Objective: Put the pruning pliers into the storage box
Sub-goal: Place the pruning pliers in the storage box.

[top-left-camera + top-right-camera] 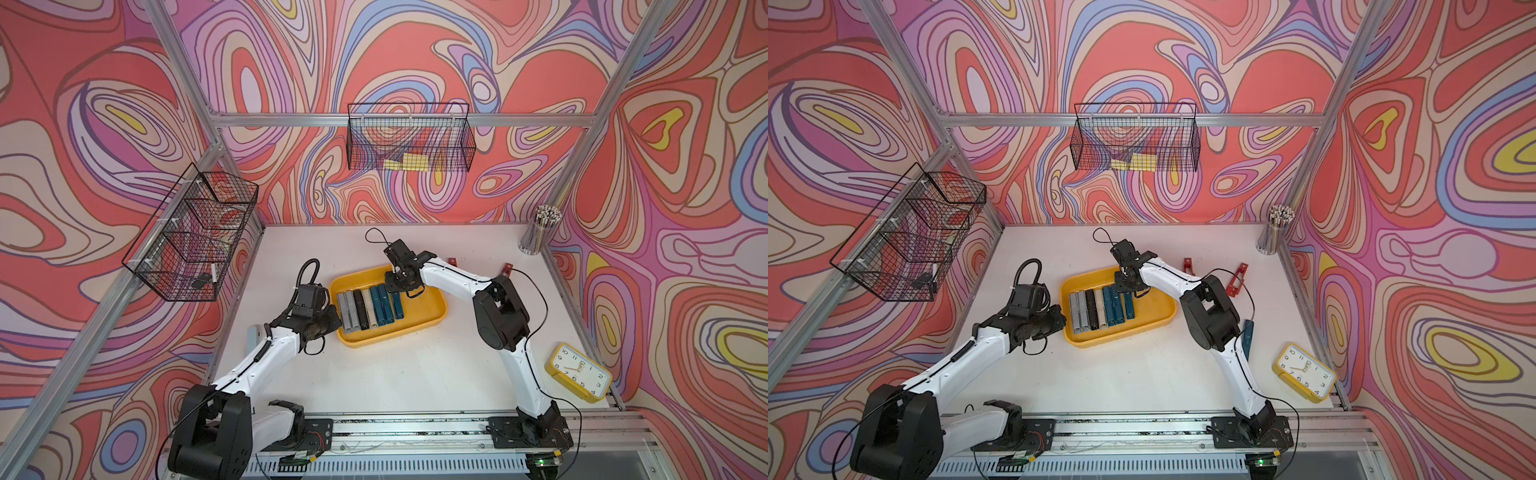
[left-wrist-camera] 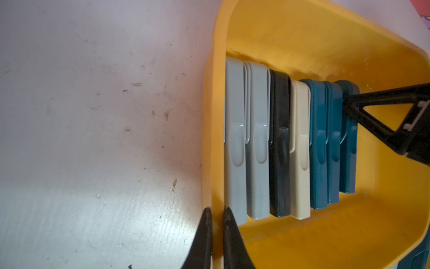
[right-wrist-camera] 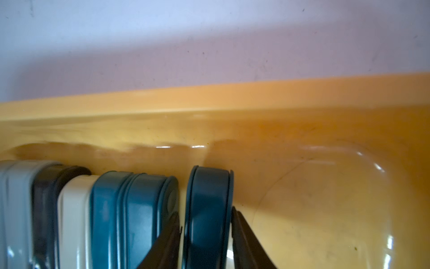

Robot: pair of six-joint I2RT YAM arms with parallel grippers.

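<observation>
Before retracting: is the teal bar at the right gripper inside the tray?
Inside: teal bar sits on the yellow tray floor, below its rim.

Entry, legible marks only, I read hour numerals 1 to 12 on the white dial of the yellow clock [image 1: 578,372], same in both top views.

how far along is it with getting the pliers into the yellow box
Done: six pruning pliers lie in a row in the storage box. In hand: the right gripper straddles a seventh teal plier set beside them, while the left gripper pinches the box rim. Left: a red plier, a second red plier and a loose teal plier lie on the table.
</observation>
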